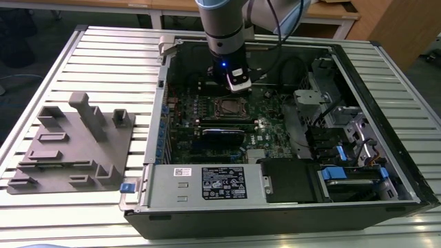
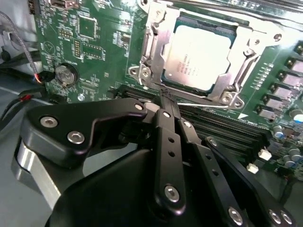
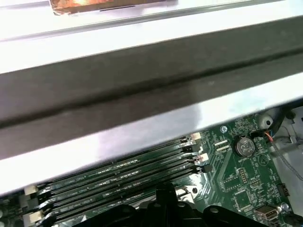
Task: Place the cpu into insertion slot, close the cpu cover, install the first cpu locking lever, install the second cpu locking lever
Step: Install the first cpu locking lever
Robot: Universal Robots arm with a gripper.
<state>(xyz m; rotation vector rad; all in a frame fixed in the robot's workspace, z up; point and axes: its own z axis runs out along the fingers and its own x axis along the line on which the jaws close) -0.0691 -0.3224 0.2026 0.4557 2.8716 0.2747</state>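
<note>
Now the cpu point(image 2: 198, 56) lies in its socket point(image 2: 229, 98) under the closed cover point(image 2: 153, 46). The tool point(image 2: 164, 96), fingers pressed together, is at the thin wire lever point(image 2: 208, 105), probably stiff and springy, best pushed near its free end.

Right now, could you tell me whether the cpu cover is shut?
Shut: in the second wrist view the cpu cover lies flat, framing the cpu.

Arm point(image 1: 222, 23) tilted a little and pointed down, its black fingers point(image 2: 165, 123) pressed together at the tips.
</note>
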